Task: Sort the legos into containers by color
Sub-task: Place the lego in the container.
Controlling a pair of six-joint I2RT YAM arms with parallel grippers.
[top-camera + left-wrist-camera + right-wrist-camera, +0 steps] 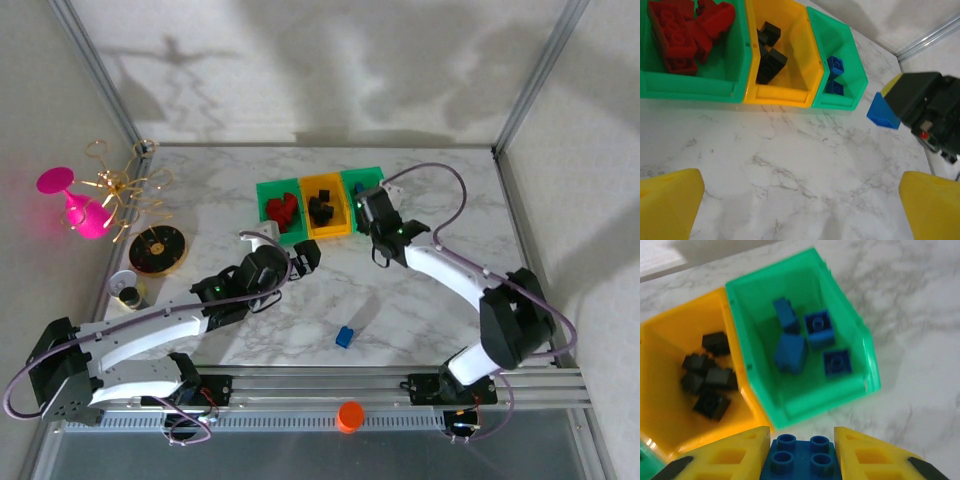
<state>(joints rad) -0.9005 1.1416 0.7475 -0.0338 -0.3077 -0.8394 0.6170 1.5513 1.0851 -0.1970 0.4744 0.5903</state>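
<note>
Three joined bins (pixel 775 97) hold red, black and blue bricks (pixel 675 30). The right gripper (pixel 802 447) clamps a blue brick (pixel 800 460) just beside the right green bin (pixel 855 325); the left gripper (pixel 800 200) hangs spread wide over the table (pixel 790 165).

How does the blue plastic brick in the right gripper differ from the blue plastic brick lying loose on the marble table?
Grip: the held blue brick is clamped in the right gripper; the loose blue brick lies untouched on the marble table.
Place: the held blue brick is beside the right green bin, which contains blue bricks; the loose blue brick sits toward the table's near edge.
Both are blue and outside the bins.
</note>
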